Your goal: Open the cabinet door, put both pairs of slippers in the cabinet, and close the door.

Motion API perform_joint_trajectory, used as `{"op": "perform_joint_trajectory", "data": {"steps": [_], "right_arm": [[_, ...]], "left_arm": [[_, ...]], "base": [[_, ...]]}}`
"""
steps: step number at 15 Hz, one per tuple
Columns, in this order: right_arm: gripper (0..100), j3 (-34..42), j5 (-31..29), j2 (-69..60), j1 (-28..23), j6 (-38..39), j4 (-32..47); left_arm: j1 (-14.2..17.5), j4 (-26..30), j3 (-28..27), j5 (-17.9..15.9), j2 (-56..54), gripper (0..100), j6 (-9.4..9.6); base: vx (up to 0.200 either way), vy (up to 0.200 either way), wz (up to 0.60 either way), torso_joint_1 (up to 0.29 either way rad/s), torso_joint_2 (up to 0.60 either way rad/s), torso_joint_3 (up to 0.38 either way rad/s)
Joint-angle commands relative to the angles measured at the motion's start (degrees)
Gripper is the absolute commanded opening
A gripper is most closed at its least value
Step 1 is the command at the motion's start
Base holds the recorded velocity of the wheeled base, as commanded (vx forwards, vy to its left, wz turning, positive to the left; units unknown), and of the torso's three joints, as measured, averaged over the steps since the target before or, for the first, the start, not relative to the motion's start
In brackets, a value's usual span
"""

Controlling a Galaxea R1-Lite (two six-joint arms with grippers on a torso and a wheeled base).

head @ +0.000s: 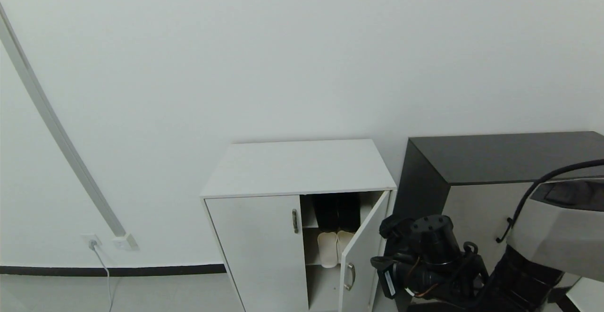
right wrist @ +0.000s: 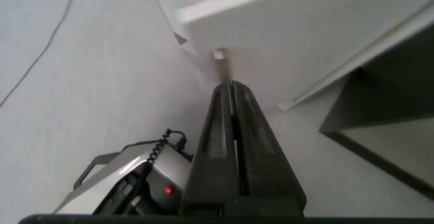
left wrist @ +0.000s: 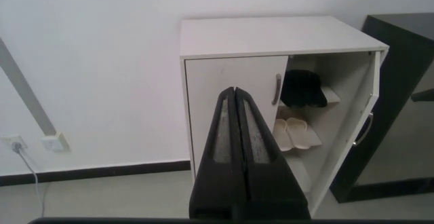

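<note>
the door (head: 361, 250) hangs ajar, black slippers (head: 336, 213) above white slippers (head: 335, 248) inside. left gripper (left wrist: 235, 91) and right gripper (right wrist: 232, 85) are closed, apparently empty

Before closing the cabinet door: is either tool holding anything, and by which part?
Nothing is held: the left tool and the right tool are both shut and empty.
</note>
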Motion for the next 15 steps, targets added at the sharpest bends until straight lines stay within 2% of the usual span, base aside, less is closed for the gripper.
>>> {"op": "perform_joint_trajectory", "data": {"steps": [1, 8, 12, 15], "right_arm": [[0, -3.09, 0.15, 4.56, -2.08, 0.02, -0.05], [0, -17.59, 0.06, 14.93, -2.87, 0.02, 0.04], [0, -28.05, 0.06, 17.3, -2.69, 0.02, 7.25], [0, -33.76, -0.03, 19.5, -2.52, 0.02, 9.18]], "left_arm": [[0.0, -0.01, 0.0, -0.02, 0.0, 0, -0.01], [0.0, -0.01, 0.0, 0.07, 0.0, 0, 0.08], [0.0, -0.01, 0.0, -0.02, 0.09, 0, 0.08], [0.0, -0.01, 0.0, -0.02, 0.0, 0, 0.08]], "base": [[0.0, 0.0, 0.0, 0.0, 0.0, 0.0], [0.0, 0.0, 0.0, 0.0, 0.0, 0.0], [0.0, 0.0, 0.0, 0.0, 0.0, 0.0], [0.0, 0.0, 0.0, 0.0, 0.0, 0.0]]}}
